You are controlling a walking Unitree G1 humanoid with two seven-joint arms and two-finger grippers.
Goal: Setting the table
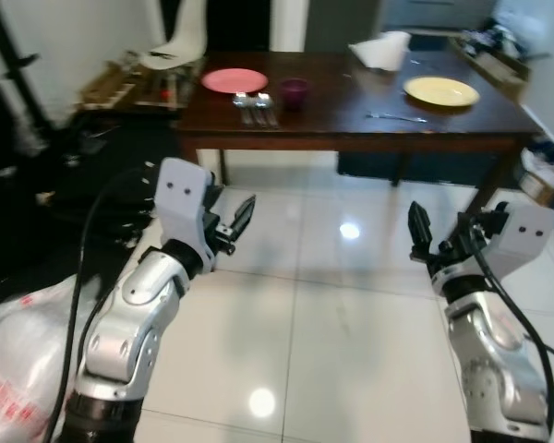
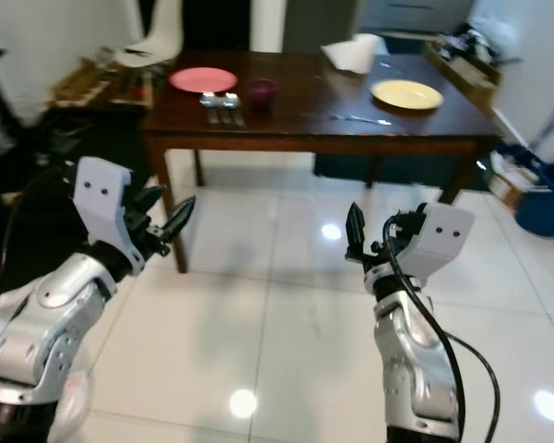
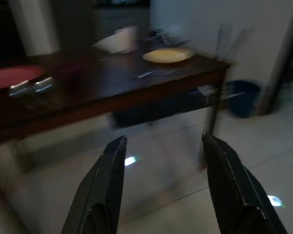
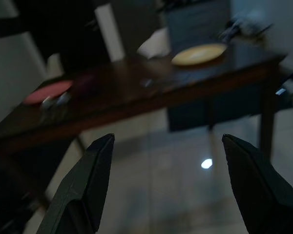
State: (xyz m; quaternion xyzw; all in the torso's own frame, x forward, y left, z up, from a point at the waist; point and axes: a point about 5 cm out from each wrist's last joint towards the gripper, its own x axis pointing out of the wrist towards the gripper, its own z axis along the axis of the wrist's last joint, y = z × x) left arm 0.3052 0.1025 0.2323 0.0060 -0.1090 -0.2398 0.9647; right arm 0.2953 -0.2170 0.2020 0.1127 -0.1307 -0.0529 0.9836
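A dark wooden table (image 1: 351, 129) stands ahead across the white tile floor. On its left part lie a pink plate (image 1: 234, 80), a dark purple cup (image 1: 293, 91) and a group of cutlery (image 1: 256, 106). Toward the right are a yellow plate (image 1: 440, 90), a single utensil (image 1: 397, 117) and a white cloth (image 1: 381, 51). My left gripper (image 1: 235, 221) and right gripper (image 1: 439, 238) are raised over the floor, short of the table. Both are open and hold nothing. The wrist views look between the left fingers (image 3: 100, 190) and the right fingers (image 4: 254, 180) toward the table.
Open boxes with clutter lie on the floor left of the dining table, with a white chair (image 1: 180, 41) behind them. A cluttered box (image 1: 499, 51) and a blue bin (image 2: 545, 198) are on the right. A plastic bag (image 1: 18, 341) lies by my left arm.
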